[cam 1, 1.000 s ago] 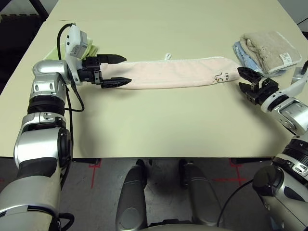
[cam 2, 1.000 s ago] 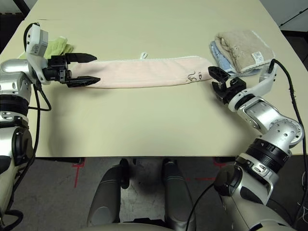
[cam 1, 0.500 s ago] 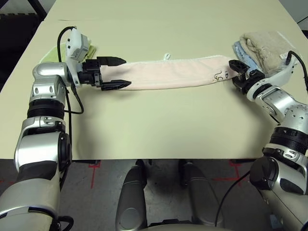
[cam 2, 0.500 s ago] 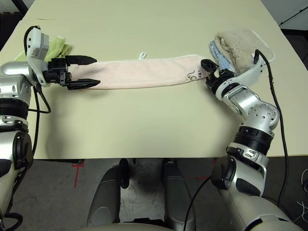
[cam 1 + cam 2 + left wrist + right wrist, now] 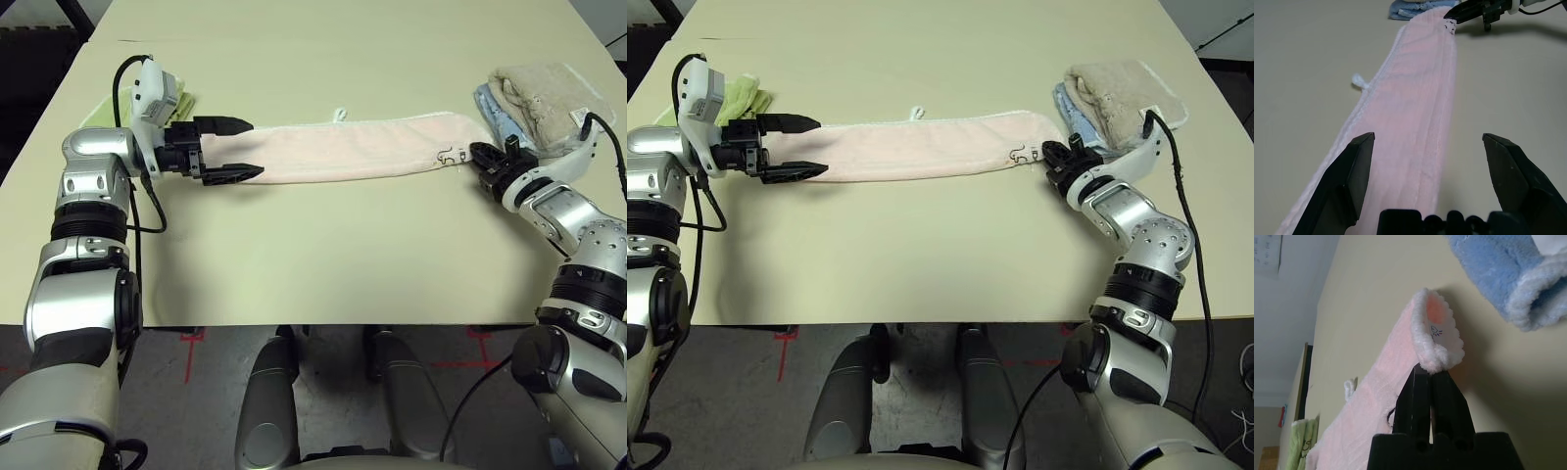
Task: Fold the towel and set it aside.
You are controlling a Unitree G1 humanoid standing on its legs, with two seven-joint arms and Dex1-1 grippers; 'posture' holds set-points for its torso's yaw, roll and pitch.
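Lying as a long strip across the table, the pale pink terry towel needs its left end pinched by the spread left pincer straddling it before lifting, while the right wrist view reveals the right pincer pressed together on the scalloped corner.

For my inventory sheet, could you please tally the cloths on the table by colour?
Pale pink towel: 1
Lime-green cloth: 1
Beige towel: 1
Light-blue towel: 1
Total: 4
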